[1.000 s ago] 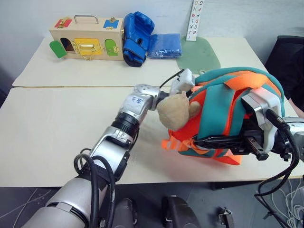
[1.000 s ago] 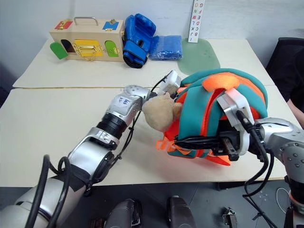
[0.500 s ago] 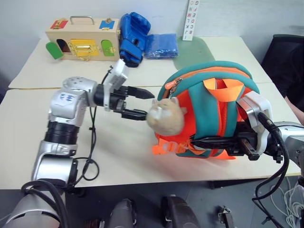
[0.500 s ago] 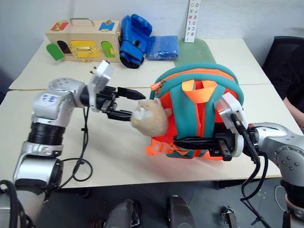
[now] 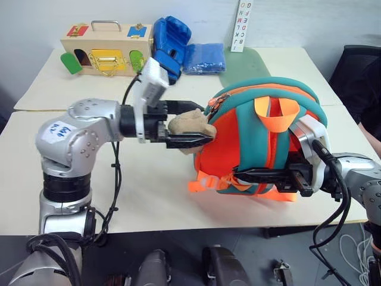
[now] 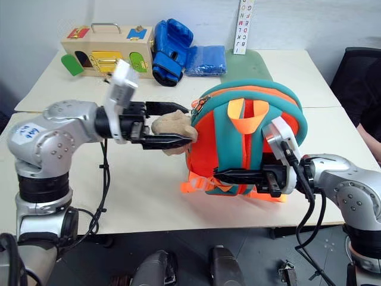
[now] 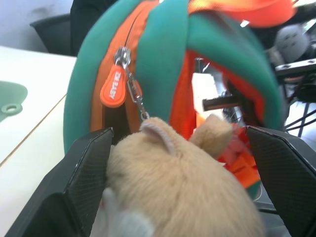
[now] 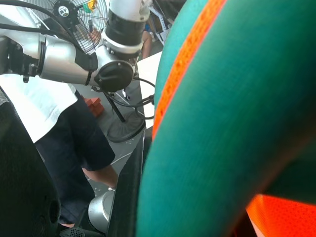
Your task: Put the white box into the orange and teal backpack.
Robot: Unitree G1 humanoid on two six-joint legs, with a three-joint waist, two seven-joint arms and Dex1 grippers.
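Head pair: looking forward and down from above the counter (image 5: 178,202), side by side, sharing the orange and teal backpack (image 5: 238,137) and both arms. Left wrist: aimed along the left gripper (image 7: 185,182), very close on the plush toy (image 7: 182,192) and zipper. Right wrist: pressed right against teal backpack fabric, facing past it toward a person (image 8: 74,148).

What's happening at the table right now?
The right claw is shut on a strap of the orange and teal backpack, holding it upright on the table. The left claw is open, its fingers either side of the tan plush toy beside the zipper pull. No white box is in sight.
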